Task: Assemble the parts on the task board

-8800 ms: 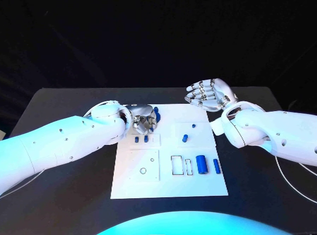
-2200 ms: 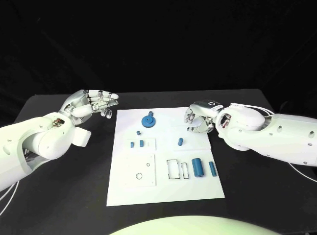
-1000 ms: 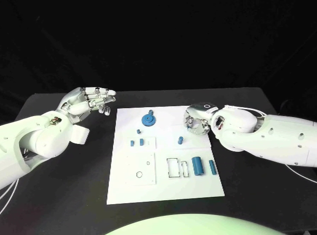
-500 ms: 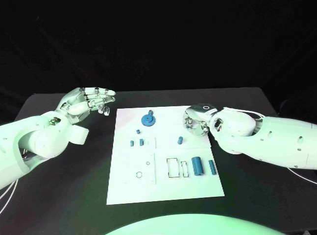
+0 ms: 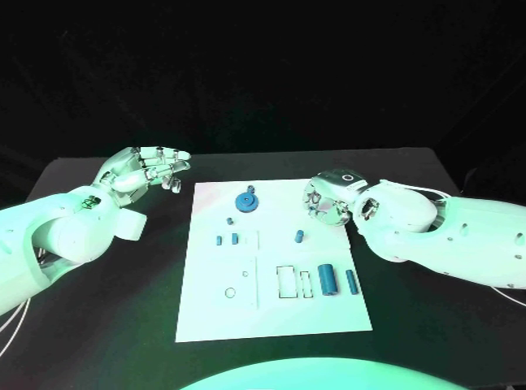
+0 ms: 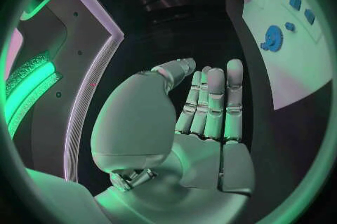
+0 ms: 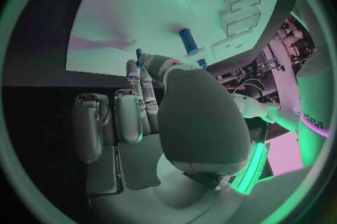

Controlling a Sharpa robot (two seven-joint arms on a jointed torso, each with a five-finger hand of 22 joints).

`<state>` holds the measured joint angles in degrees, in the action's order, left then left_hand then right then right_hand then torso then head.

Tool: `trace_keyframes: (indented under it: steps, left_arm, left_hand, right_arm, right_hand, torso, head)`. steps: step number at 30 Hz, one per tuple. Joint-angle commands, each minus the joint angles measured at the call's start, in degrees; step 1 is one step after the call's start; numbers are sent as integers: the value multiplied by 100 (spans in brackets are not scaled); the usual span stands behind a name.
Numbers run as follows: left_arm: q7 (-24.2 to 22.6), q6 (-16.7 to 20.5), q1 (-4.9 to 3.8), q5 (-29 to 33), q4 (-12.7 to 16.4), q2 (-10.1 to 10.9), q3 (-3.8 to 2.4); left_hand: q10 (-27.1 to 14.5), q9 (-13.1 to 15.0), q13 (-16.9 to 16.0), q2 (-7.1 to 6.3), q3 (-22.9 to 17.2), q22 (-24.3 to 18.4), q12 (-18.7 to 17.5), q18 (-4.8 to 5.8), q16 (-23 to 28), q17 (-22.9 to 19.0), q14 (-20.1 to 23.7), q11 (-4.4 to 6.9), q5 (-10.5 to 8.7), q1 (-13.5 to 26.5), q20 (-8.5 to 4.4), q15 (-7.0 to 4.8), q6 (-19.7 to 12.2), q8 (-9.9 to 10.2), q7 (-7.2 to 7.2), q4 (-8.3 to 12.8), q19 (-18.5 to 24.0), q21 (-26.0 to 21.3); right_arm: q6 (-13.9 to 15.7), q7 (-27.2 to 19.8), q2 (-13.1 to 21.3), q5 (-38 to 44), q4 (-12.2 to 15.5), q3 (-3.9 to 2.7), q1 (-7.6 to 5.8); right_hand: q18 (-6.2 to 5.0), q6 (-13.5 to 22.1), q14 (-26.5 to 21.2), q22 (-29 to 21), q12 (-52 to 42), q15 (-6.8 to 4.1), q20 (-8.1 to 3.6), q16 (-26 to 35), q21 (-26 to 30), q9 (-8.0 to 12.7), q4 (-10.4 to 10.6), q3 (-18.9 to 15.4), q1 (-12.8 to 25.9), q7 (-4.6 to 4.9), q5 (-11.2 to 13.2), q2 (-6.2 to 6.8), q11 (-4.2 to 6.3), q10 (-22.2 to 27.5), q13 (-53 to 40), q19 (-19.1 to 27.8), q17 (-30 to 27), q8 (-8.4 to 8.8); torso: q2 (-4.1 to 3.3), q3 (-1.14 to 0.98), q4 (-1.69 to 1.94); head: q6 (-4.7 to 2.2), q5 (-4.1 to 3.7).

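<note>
I see the white rectangular task board (image 5: 275, 268) lying in the middle of the black counter (image 5: 110, 325). My left hand (image 5: 142, 169) hangs over the counter just off the board's far left corner, fingers (image 6: 210, 95) loosely apart and holding nothing. My right hand (image 5: 328, 197) sits over the board's far right edge with its fingers curled down; I cannot tell whether it grips anything. On the board lie a blue round disc (image 5: 247, 201), a small blue peg (image 5: 299, 236) and a thick blue cylinder (image 5: 328, 279).

One white task board (image 5: 275, 313) on a black table (image 5: 87, 325), carrying eight blue parts (image 5: 247, 200); two robot hands (image 5: 145, 168).
</note>
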<state>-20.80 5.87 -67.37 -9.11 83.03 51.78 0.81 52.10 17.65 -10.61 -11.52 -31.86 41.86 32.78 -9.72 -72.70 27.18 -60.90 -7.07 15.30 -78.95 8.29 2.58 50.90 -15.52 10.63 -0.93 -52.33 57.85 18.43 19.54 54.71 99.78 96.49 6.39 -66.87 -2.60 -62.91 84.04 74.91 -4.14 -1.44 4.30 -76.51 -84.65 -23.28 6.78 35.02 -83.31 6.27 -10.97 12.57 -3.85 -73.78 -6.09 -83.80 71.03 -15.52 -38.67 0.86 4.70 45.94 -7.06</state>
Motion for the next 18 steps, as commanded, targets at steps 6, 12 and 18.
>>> trace_keyframes:
  steps: [6,12,18]
  left_arm:
    - [-99,-82,-2,78,-37,-36,-5]
    - [-98,-97,0,84,-51,-68,-5]
    - [-105,-95,1,90,-45,-108,-4]
  left_hand:
    - [-46,3,8,38,-3,-9,3,-88,29,-6,38,7,35,1,-8,16,-33,-40,24,40,-20,-39]
    - [-46,3,8,38,-3,-9,3,-88,29,-6,38,7,35,1,-8,16,-33,-40,24,40,-20,-39]
    - [-57,4,9,40,-2,-11,3,-87,29,-4,38,4,35,2,-6,18,-35,-42,26,41,-21,-41]
  right_arm:
    - [363,-87,179,-113,459,-19,-42]
    - [534,-211,157,-282,878,-21,29]
    - [601,-313,-105,-371,1170,-21,258]
  right_hand:
    - [110,-38,304,918,-12,-56,-37,-36,-40,-8,-46,22,24,-4,20,-23,148,-197,-82,-320,8,-38]
    - [111,-38,304,925,-10,-59,-36,-38,-45,-11,-54,29,24,-3,22,-22,149,-199,-83,-323,7,-39]
    - [115,-34,301,941,-4,-60,-37,-34,-59,-17,-71,44,23,1,18,-21,148,-199,-86,-331,-3,-40]
  torso:
    - [-7,3,-4]
    - [-9,-1,2]
    - [-4,11,-3]
  head:
    - [5,44]
    - [15,107]
    - [58,250]
